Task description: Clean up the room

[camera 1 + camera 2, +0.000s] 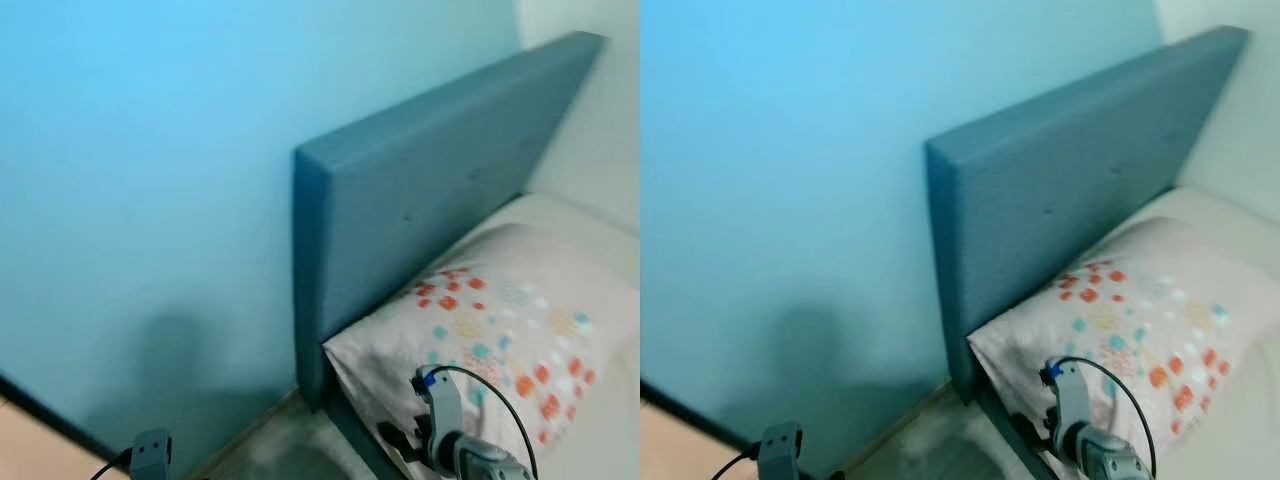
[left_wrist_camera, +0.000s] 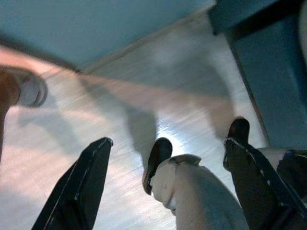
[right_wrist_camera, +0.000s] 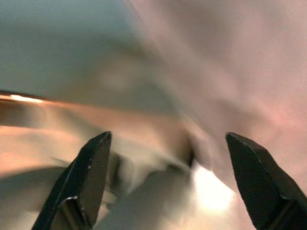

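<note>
Hovering over the floor (image 2: pixel 158 91), the left gripper (image 2: pixel 165 158) is spread wide, holding nothing. Right gripper (image 3: pixel 165 158) likewise spread, empty, near the patterned pillow (image 1: pixel 500 330) against the blue headboard (image 1: pixel 420 190).

The right arm (image 1: pixel 455 440) is silver-grey with a looping black cable and blue connector; each gripper has two long black fingers (image 2: pixel 81 187).

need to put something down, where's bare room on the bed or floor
Bare mattress beyond the pillow, toward the white wall. Bare wood floor between the blue wall and headboard. The pillow crowds the bed's head end.
</note>
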Controlling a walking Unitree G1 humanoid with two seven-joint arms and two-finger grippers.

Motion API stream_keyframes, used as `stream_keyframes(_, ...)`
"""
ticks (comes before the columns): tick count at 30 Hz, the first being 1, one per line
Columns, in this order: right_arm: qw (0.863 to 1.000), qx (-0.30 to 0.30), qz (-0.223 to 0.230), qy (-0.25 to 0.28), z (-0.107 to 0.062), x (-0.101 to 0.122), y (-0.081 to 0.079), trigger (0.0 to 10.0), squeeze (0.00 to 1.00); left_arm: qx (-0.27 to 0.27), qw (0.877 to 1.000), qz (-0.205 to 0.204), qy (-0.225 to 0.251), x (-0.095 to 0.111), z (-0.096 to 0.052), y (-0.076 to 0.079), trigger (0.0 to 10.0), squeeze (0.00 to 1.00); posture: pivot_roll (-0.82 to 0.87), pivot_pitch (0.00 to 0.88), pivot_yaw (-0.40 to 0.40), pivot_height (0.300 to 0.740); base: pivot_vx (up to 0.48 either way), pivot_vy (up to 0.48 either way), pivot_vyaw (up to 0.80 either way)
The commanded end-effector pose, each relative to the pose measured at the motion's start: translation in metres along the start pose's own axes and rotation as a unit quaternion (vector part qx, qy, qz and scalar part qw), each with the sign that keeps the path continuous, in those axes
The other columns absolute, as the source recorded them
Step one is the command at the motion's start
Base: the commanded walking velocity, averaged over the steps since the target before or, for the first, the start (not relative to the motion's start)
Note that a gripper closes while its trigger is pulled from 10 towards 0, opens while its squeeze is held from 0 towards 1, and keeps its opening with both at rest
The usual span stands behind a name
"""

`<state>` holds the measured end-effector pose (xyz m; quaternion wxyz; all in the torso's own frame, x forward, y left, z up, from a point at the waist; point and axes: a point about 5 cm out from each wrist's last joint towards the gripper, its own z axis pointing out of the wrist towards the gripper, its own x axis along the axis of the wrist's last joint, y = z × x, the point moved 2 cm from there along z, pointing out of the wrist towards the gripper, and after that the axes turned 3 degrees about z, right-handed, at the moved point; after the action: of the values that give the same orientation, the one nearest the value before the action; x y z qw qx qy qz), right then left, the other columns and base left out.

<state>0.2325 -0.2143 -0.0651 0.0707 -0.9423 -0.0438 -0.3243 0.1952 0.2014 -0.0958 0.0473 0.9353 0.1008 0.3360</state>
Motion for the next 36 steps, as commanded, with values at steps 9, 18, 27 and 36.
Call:
stream_keyframes(9, 0.983, -0.084, -0.021, -0.161, -0.018, -0.100, 0.008, 10.0, 0.00, -0.005, 0.999, 0.030, -0.037, -0.015, -0.001, 0.006, 10.0, 0.00, -0.07, 0.051, -0.012, 0.737, -0.306, 0.000, 0.00)
stream_keyframes(18, 0.970, -0.082, -0.016, -0.227, -0.030, -0.141, -0.003, 10.0, 0.00, -0.014, 0.998, 0.046, -0.047, -0.021, -0.002, 0.010, 10.0, 0.00, -0.07, 0.058, -0.001, 0.737, -0.480, 0.000, 0.00)
stream_keyframes(27, 0.972, -0.088, -0.023, -0.215, -0.021, -0.130, -0.011, 10.0, 0.00, -0.015, 0.997, 0.054, -0.049, -0.021, -0.002, 0.009, 10.0, 0.00, -0.07, 0.058, 0.003, 0.737, -0.480, 0.000, -0.41)
stream_keyframes(36, 0.974, -0.082, -0.031, -0.209, -0.015, -0.123, -0.019, 10.0, 0.00, -0.020, 0.998, 0.050, -0.037, -0.016, -0.001, 0.011, 10.0, 0.00, -0.06, 0.061, 0.008, 0.737, -0.280, 0.000, -0.73)
